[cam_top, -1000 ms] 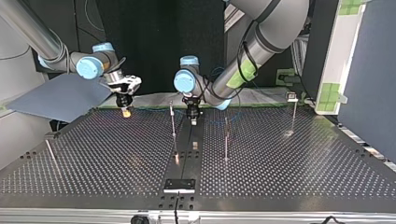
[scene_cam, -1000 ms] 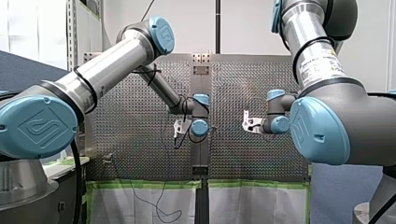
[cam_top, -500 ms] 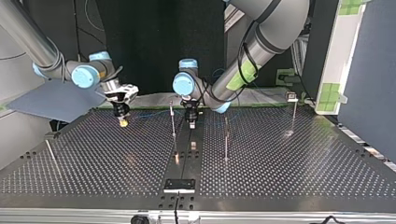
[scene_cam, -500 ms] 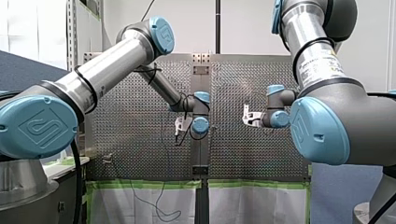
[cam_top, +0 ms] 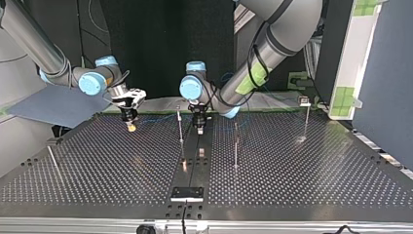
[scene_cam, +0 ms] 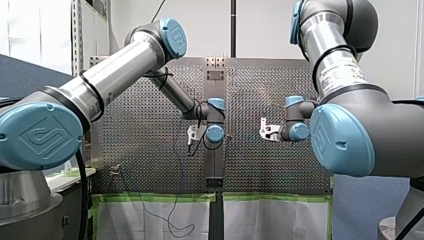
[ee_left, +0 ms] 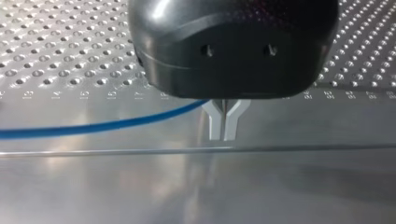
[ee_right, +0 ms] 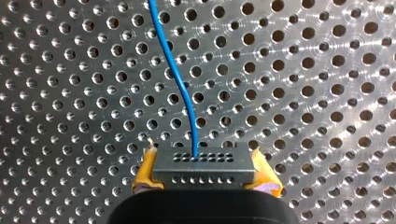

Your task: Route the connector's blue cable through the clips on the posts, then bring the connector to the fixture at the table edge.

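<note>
while the clips are unthreaded, slip and snag are my worries

because my right gripper (ee_right: 204,171) is closed on the connector (ee_right: 203,161) only by its short ends, with the soft yellow pads (ee_right: 145,170) splayed outward, i judge a tug along the blue cable (ee_right: 180,79) could twist the block or pull it free. the cable leaves one hole in the connector's face and wanders over the perforated table (ee_right: 308,93) just ahead. my left gripper (ee_left: 224,125) has its metal fingers pressed tip to tip above the smooth centre strip (ee_left: 140,186). the cable runs up to them and goes out of sight under the black housing, so i cannot tell whether it is pinched. if it is loose, slack may loop and catch a post (cam_top: 180,127). if it is pinched, two arms pulling apart could strain the thin wire. the connector is a small grey bar with rows of tiny holes. the cable is thin, glossy and limp. the posts are slim upright rods, well apart. the fixture (cam_top: 187,193) is a flat dark plate at the top view's near edge.
</note>
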